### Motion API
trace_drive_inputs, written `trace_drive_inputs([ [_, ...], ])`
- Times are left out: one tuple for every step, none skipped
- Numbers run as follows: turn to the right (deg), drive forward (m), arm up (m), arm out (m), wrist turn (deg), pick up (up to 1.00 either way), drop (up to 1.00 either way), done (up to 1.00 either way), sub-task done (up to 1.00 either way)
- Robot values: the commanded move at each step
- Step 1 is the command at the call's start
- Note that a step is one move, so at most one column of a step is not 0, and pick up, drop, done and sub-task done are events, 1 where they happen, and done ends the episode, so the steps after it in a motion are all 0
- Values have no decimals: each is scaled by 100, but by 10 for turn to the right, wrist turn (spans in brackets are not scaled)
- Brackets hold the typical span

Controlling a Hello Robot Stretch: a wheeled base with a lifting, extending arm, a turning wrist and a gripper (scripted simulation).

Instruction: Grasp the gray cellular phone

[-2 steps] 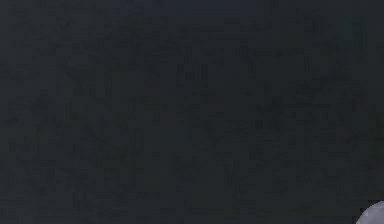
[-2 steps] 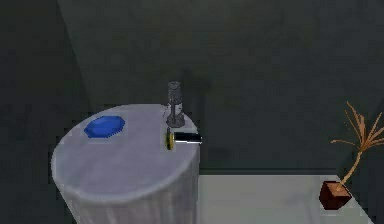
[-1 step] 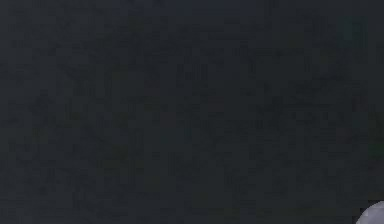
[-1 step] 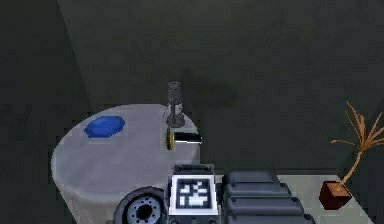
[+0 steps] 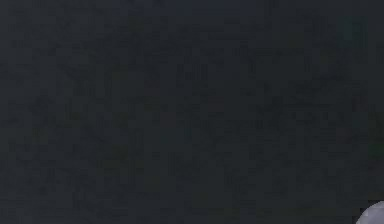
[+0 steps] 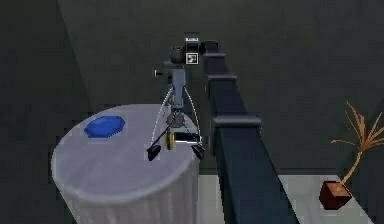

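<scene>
Arm side view, round table (image 6: 120, 180): pale grey, set against a dark wall.
Arm (image 6: 228, 115): a dark square bar running past the round table's right side.
Gripper (image 6: 176, 150): hangs above the round table's top, its thin fingers (image 6: 197, 140) pointing down at it.
Grip: cannot tell how the fingers stand, nor whether they have hold of anything.
Gray phone: cannot make it out for certain on the round table.
Yellowish thing (image 6: 170, 140): small and upright, on the round table by the fingertips.
Blue thing (image 6: 104, 127): flat, on the round table, left of the gripper.
Potted plant (image 6: 335, 192): on the floor, well apart from the round table.
Forward view: a dark wall (image 5: 180, 100).
</scene>
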Motion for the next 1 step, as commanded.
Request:
trace_drive_inputs([
  [0, 0, 0, 0, 450, 0, 0, 0, 0],
])
